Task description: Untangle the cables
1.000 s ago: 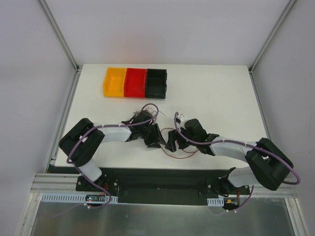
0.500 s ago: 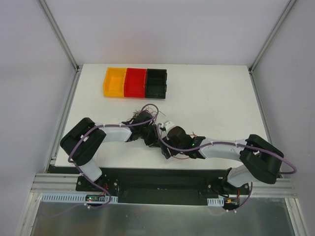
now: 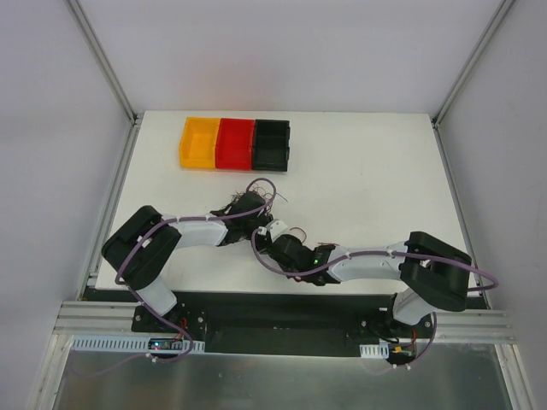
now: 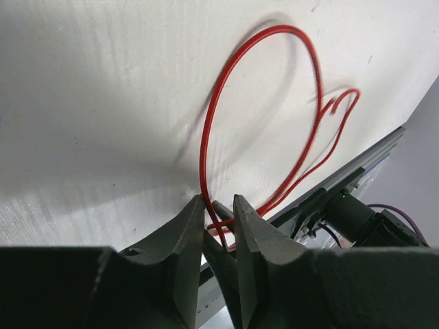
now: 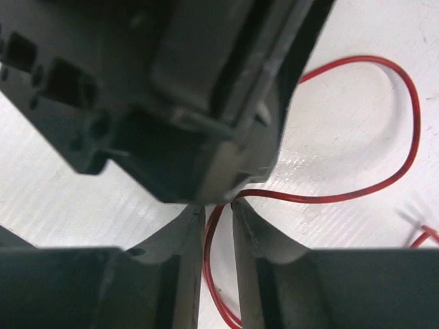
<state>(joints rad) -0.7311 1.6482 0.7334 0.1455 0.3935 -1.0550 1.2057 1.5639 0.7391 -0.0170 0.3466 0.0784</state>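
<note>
Both claws meet low in the middle of the top view, tips almost touching; the cables (image 3: 273, 201) show there only as a faint curly wisp just above them.

Left claw (image 4: 219, 214): fingers set close, a red cable (image 4: 206, 137) running into the slot; pinched or loose, cannot tell.

Right claw (image 5: 218, 221): 2 fingers a sliver apart, a red strand threading the gap; apparently not clamped.

Red loops lie flat on the worktop (image 4: 96, 89), upper right of both wrist frames.

Judgement: close the right claw fully on 1 strand only, just beside the left claw; then part the 2 claws slowly and low, so the loop opens rather than cinches; watch for finger collision.
</note>
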